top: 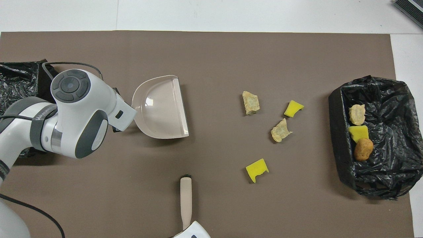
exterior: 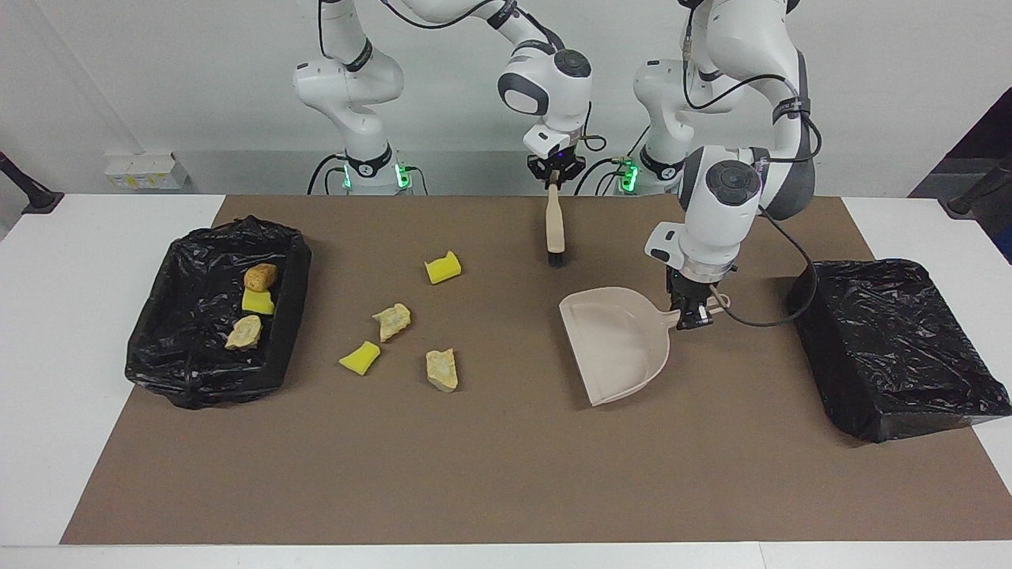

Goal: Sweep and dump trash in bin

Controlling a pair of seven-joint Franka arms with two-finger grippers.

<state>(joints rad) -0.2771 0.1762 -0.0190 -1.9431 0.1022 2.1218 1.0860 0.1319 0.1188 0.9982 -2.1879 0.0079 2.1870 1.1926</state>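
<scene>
Trash lies loose on the brown mat: a yellow wedge (exterior: pixel 443 267), a beige lump (exterior: pixel 392 320), another yellow wedge (exterior: pixel 360 357) and a second beige lump (exterior: pixel 442 369). In the black-lined bin (exterior: pixel 294 294) at the right arm's end sit a brown oval lump (exterior: pixel 260 276), a yellow piece (exterior: pixel 258 301) and a beige lump (exterior: pixel 243 333). My left gripper (exterior: pixel 696 316) is shut on the handle of the beige dustpan (exterior: pixel 617 348), whose mouth faces the loose trash. My right gripper (exterior: pixel 555 175) is shut on the handle end of the brush (exterior: pixel 555 225). The brush's dark bristles point away from the robots.
A second box wrapped in black plastic (exterior: pixel 893 348) stands at the left arm's end, beside the left arm's wrist. The brown mat (exterior: pixel 506 474) covers most of the white table. The bin (top: pixel 337 132) and loose chunks also show from overhead.
</scene>
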